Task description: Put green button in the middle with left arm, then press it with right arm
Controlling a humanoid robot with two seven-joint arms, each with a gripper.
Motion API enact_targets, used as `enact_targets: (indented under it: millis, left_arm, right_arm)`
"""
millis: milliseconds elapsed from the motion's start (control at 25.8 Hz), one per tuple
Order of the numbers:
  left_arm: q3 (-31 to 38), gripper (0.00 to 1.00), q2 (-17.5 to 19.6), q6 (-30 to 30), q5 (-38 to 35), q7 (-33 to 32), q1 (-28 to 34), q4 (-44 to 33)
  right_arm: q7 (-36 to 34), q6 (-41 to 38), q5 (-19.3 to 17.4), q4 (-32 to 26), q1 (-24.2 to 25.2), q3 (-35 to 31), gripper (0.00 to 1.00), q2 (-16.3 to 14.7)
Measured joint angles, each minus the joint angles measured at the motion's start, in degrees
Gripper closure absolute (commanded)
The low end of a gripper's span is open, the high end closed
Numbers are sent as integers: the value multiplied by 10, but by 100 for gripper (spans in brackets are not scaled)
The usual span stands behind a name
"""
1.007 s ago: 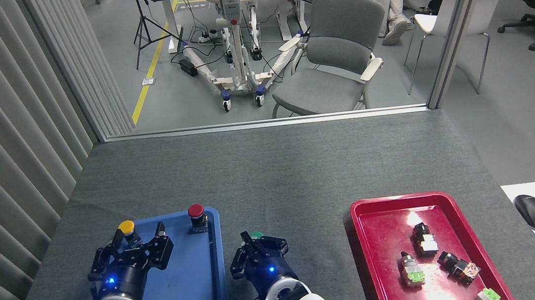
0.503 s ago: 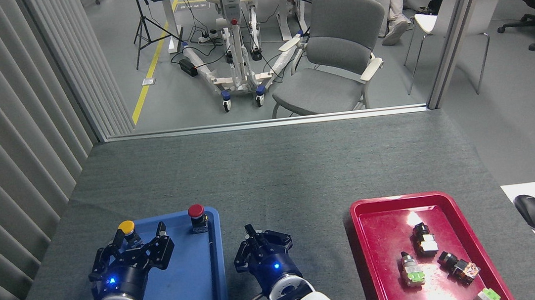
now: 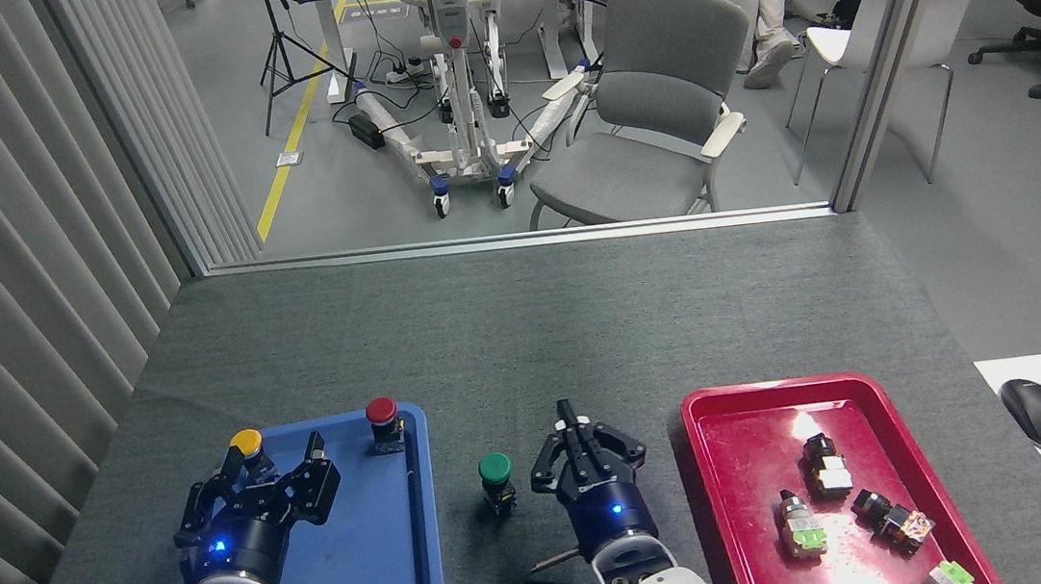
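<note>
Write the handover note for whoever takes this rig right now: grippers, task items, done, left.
Left gripper: open, empty, over the blue tray near the yellow button.
Right gripper: fingers together, holding nothing, on the tabletop just right of the green button.
Green button: upright on the grey tabletop between the blue tray and the red tray, clear of both grippers.
Done: button sits in the middle.
Left: whether the press has happened cannot be told from this view; check, and press with the right arm if needed.

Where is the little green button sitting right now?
In the head view, the green button stands upright on the grey tabletop, between the blue tray and the right gripper, apart from both.
</note>
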Motion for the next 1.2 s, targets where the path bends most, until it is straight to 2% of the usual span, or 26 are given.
enact_targets:
  millis: [39,232,774,1046,1200]
  left_arm:
    - [0,1,0,0,0,0,0,0]
    - [0,1,0,0,0,0,0,0]
    - [0,1,-1,-8,1,0,1,1]
    - [0,1,-4,-8,1,0,1,1]
    - [0,1,-4,-9,1,0,1,1]
  right_arm:
    - [-14,0,0,0,2,-15,2,-4]
    - [-59,0,-7,0,11,-79,1,-17]
    - [-72,-1,-22,-26,14,-95,0,-30]
    - [-56,-4,-22,-46,14,-94,0,-47]
    - [19,-4,-22,-75,14,-92,0,-53]
